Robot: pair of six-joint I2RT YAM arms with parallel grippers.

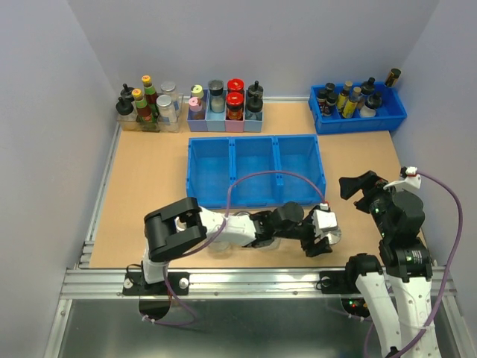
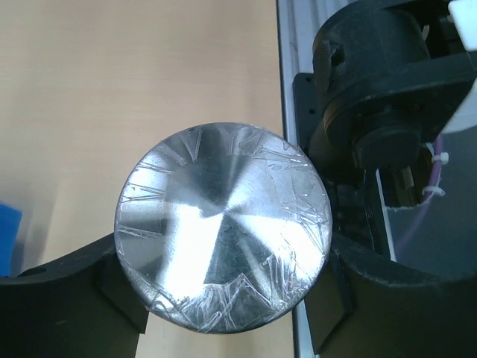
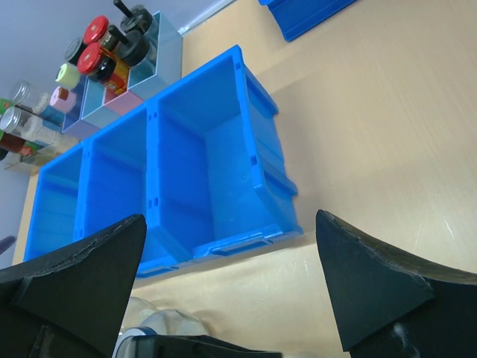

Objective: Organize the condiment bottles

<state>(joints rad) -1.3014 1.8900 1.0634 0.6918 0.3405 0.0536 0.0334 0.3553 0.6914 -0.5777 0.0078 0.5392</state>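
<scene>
A squat glass jar with a flat silver lid (image 2: 222, 235) is held above the table's near edge; the lid is crinkled with clear film. My left gripper (image 2: 223, 302) reaches along the near edge, and its fingers (image 2: 82, 298) press against the jar's sides under the lid. In the top view the jar (image 1: 332, 236) sits at that gripper (image 1: 322, 237). Other clear glass jars (image 1: 221, 240) lie partly hidden under the left arm; two show in the right wrist view (image 3: 160, 326). My right gripper (image 1: 361, 189) is open and empty, held above the table on the right (image 3: 229, 246).
A blue tray with three empty compartments (image 1: 253, 195) lies mid-table. At the back stand pastel holders with colourful-capped bottles (image 1: 225, 104), a clear holder with bottles (image 1: 145, 108) and a blue bin of dark bottles (image 1: 358, 104). A metal rail (image 1: 246, 280) runs along the near edge.
</scene>
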